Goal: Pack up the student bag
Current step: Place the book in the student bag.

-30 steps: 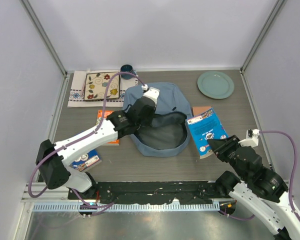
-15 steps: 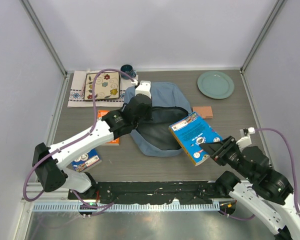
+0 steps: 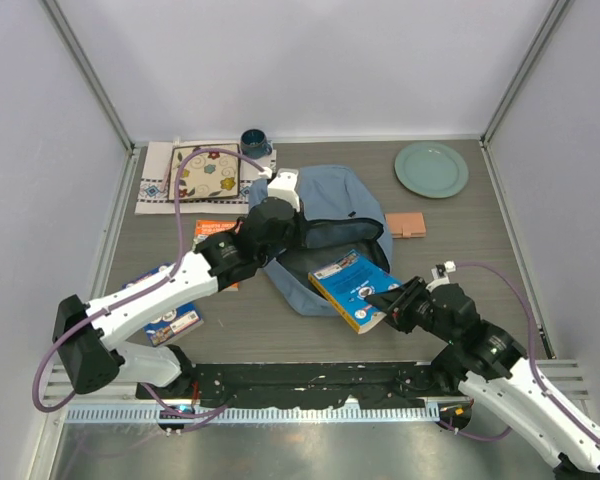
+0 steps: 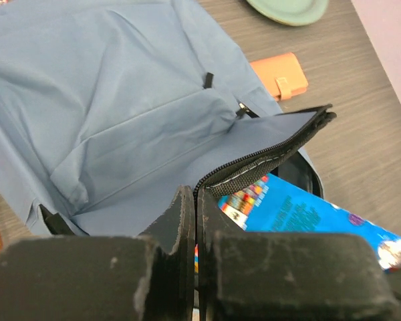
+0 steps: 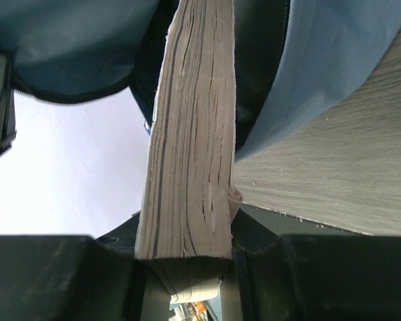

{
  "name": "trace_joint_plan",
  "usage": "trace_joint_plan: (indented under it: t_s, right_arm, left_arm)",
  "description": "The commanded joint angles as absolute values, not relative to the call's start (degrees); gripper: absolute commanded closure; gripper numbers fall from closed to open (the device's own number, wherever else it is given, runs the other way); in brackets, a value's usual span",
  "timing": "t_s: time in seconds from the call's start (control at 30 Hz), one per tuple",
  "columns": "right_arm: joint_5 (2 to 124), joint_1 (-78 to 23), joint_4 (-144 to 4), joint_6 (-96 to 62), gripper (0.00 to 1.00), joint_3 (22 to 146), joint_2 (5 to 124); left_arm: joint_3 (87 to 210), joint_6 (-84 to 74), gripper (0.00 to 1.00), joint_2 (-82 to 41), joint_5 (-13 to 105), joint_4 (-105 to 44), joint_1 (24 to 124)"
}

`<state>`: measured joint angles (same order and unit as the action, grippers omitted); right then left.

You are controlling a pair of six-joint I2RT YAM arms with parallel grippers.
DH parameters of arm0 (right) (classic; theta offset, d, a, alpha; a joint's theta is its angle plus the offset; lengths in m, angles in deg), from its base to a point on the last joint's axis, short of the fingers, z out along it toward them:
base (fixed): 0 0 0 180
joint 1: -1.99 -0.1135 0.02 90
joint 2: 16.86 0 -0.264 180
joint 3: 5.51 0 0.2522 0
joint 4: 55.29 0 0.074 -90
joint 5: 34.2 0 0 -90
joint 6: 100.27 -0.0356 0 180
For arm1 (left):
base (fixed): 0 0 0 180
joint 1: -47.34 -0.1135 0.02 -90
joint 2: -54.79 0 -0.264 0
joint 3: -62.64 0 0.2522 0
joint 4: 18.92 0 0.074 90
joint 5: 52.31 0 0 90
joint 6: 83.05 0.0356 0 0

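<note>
Far edge of blue book (image 3: 352,288) visible over student bag (image 3: 325,200) opening. Partly covered by left arm (image 3: 180,275): orange book (image 3: 212,230), near-left book (image 3: 175,322). Cut off by top edge, left wrist view: plate (image 4: 287,10). Cover print unreadable.

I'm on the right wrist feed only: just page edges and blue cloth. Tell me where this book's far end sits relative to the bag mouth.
Observer: In the top camera, the blue book held by the right end effector has its far end overlapping the dark opening of the student bag.
Operator: Report what holds that mouth open.
Observer: The left end effector is shut on the zipper edge, lifting the flap above the book.
Operator: Name anything lying right of the bag.
Observer: An orange wallet lies just beside the bag, apart from the book.
</note>
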<state>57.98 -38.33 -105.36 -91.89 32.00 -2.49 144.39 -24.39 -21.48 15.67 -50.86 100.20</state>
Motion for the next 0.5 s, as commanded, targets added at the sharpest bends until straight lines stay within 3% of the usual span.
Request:
trace_joint_plan:
  t_s: [0.0,0.47]
  right_arm:
    - [56.1,-38.3,-86.1,-97.2,0.99,30.4,1.8]
    - [47.7,-38.2,-56.7,-101.2,0.99,22.0,17.4]
  left_arm:
    - [140.7,-23.3,1.00,-16.4,20.3,-39.6,101.1]
    - [130.7,-20.6,1.00,-8.8,28.4,-27.7,101.9]
